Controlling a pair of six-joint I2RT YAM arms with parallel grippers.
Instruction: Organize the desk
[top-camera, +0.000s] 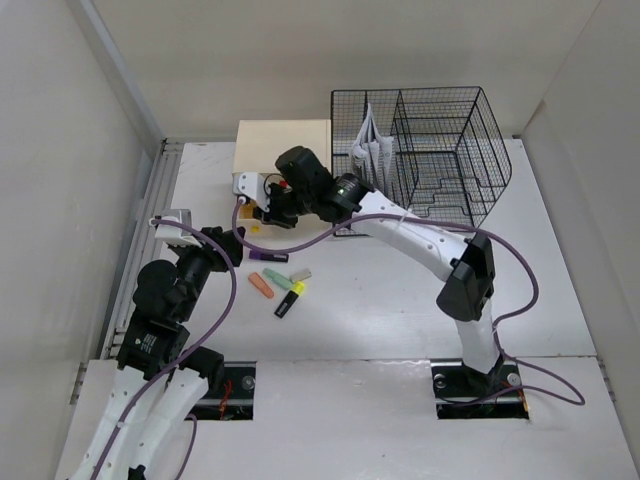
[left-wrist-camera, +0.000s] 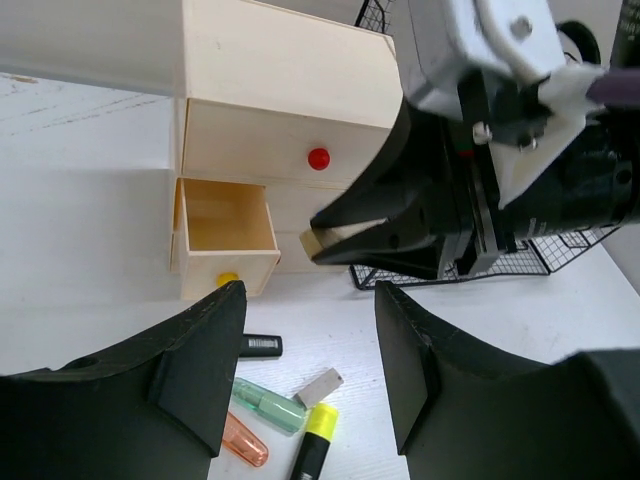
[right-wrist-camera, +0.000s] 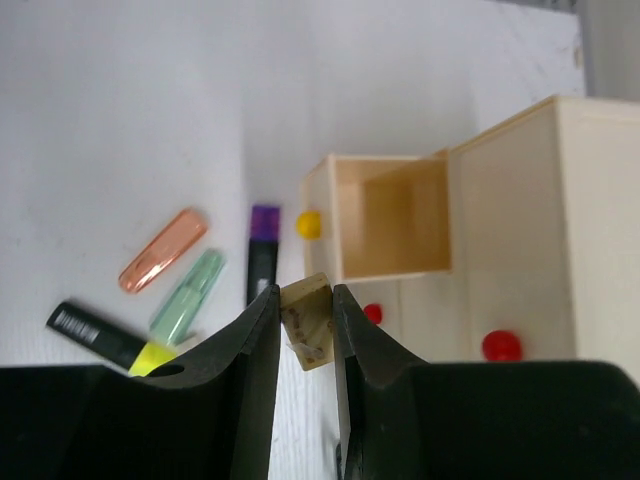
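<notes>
We've got the box (top-camera: 283, 140) at the back of the desk (top-camera: 400, 320), rack (top-camera: 440, 130) just right of it. Its lower left drawer (left-wrist-camera: 215, 215) sticks out, markers (top-camera: 277, 279) lie in front, and a block (right-wrist-camera: 308, 330) sits in the right gripper (right-wrist-camera: 305, 292), just before that drawer.

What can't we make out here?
1. Block: right wrist view, right pincer covers its sides; identity unclear.
2. Box, lower-right front: left wrist view, that pincer partly blocks it.
3. Rack cloth: top view, too small to see in detail.
</notes>
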